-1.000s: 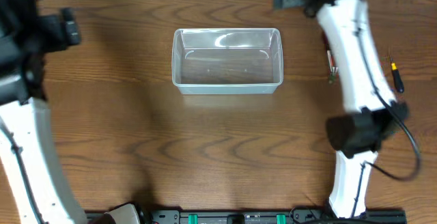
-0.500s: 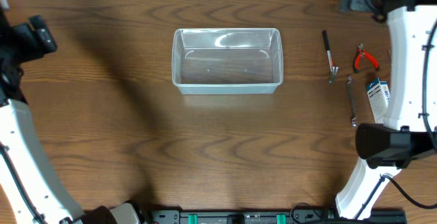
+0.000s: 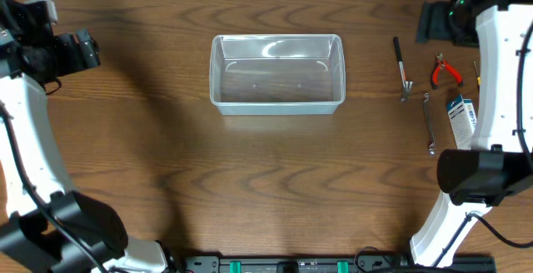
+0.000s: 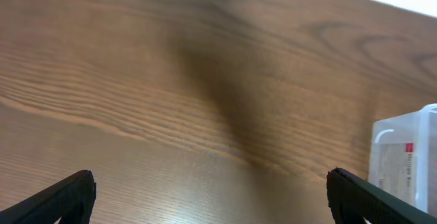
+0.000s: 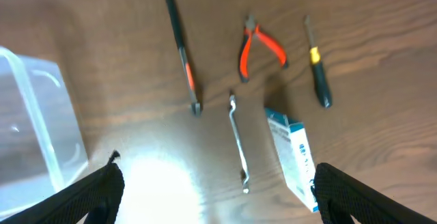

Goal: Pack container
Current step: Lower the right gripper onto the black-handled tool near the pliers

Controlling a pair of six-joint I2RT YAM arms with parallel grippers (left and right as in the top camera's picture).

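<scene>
Far left, above bare worktop [image 3: 150, 165]: left hand [image 3: 77, 50], spread wide, gripping nothing, well apart from everything else. Best left out there, clear of the other arm's path.

Centre, toward the far edge: the container [image 3: 277, 81], clear, upright, empty, touched by nothing.

Right of that, laid out on the worktop: a long dark tool with an orange band [image 5: 183, 60] nearest the container, then red-handled pliers [image 5: 259, 46], a slim wrench [image 5: 237, 142], a blue-and-white box [image 5: 290, 156] and a yellow-banded screwdriver [image 5: 316, 63]. All separate, none overlapping.

Above them: right hand [image 5: 222, 197], likewise spread wide and empty, high over the group.

Likely step: picking a first tool. Probably best to start with the long dark tool, closest to the container and free on both sides. Set the fingers across its shaft, not along it. Come straight down near the middle for a level lift. Close only with both fingertips down at the wood. Carry over the rim, release low. Mind the slim wrench later: flat, apt to slip.
</scene>
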